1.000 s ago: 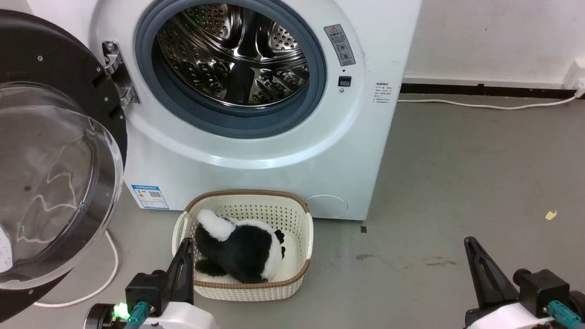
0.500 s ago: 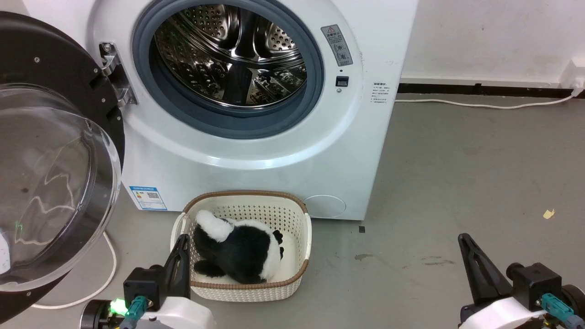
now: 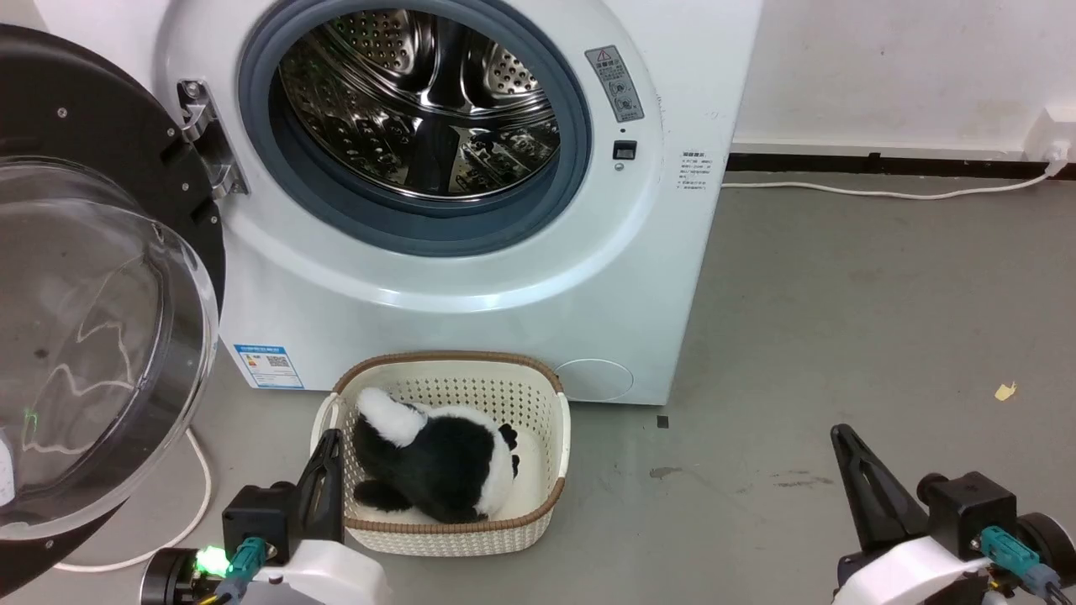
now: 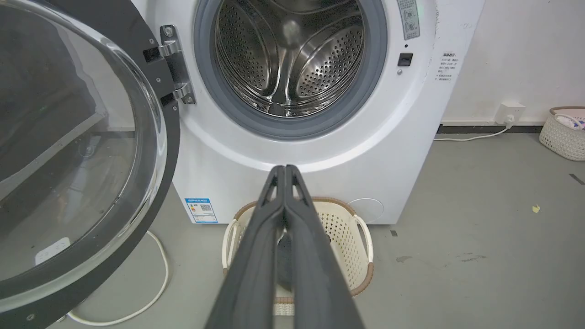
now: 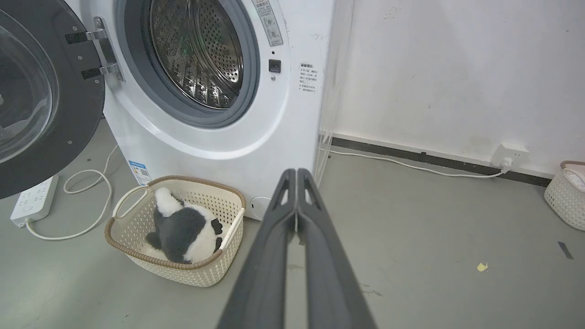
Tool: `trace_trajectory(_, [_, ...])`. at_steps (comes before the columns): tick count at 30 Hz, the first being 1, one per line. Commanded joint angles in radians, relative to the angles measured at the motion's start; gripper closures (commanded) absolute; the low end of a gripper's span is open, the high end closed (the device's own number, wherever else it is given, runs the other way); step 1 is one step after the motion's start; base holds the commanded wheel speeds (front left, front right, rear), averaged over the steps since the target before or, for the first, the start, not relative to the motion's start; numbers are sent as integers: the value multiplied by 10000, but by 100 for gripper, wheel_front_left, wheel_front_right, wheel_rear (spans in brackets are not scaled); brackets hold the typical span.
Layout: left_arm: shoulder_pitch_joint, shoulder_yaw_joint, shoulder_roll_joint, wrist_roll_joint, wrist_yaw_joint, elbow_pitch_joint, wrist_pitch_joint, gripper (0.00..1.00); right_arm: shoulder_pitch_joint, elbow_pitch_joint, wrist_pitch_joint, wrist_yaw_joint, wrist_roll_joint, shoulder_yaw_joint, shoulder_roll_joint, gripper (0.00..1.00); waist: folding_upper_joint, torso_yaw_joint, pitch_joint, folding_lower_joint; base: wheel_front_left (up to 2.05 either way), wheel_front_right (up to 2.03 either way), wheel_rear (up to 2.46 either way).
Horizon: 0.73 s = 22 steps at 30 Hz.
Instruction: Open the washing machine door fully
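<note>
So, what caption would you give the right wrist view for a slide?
Shut right hand facing the washer, its door wide open, a plush toy in the basket.

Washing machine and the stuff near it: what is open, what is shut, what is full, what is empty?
Washing machine door: open, swung wide to the left on its hinge.
Drum: looks empty.
Basket: upright on the floor, not empty.
Plush toy: lying inside the basket.
Left gripper: shut, holding nothing.
Right gripper: shut, holding nothing.
</note>
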Motion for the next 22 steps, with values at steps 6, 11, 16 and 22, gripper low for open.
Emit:
trace_trajectory(6, [-155, 74, 6, 145, -29, -84, 143, 100, -196, 45, 153, 7, -89, 89, 25, 100, 0, -26, -4, 0, 0, 0, 0])
trace_trajectory(11, [-174, 122, 4, 191, -42, -116, 245, 100, -244, 58, 256, 7, -115, 146, 26, 100, 0, -48, -8, 0, 0, 0, 0])
trace_trajectory(16, [-193, 170, 3, 238, -54, -149, 347, 100, -291, 71, 359, 8, -140, 202, 27, 100, 0, -71, -12, 0, 0, 0, 0])
trace_trajectory(22, [-202, 193, 3, 260, -60, -164, 396, 100, -314, 78, 407, 8, -152, 229, 28, 100, 0, -82, -14, 0, 0, 0, 0])
